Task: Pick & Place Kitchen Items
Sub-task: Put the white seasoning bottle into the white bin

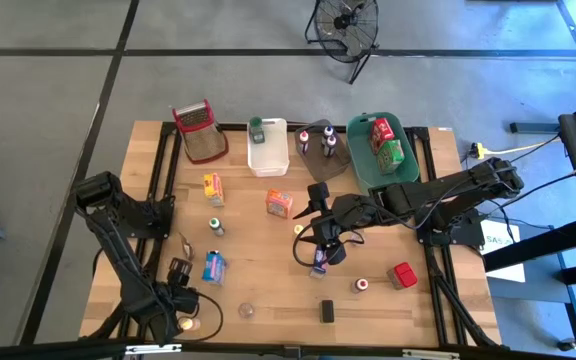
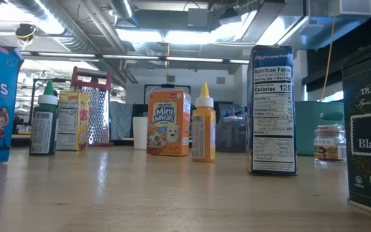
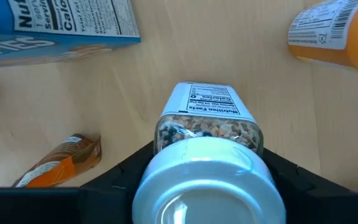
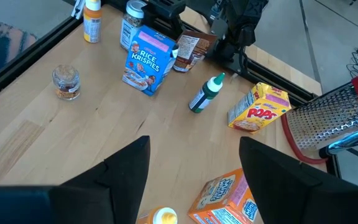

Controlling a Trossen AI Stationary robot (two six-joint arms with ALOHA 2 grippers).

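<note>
High view: left gripper [image 1: 181, 297] at the wooden table's [image 1: 268, 290] near-left corner beside the blue Rice Krispies box [image 1: 214, 267]; right gripper [image 1: 317, 252] mid-table, jaws spread, empty. Left wrist view: clear spice jar with light-blue cap [image 3: 207, 168] standing between its fingers [image 3: 129, 171], jaws closing around it, contact unclear.

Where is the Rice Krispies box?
In the high view, the Rice Krispies box stands near the table's front left, just beside the left gripper.
</note>
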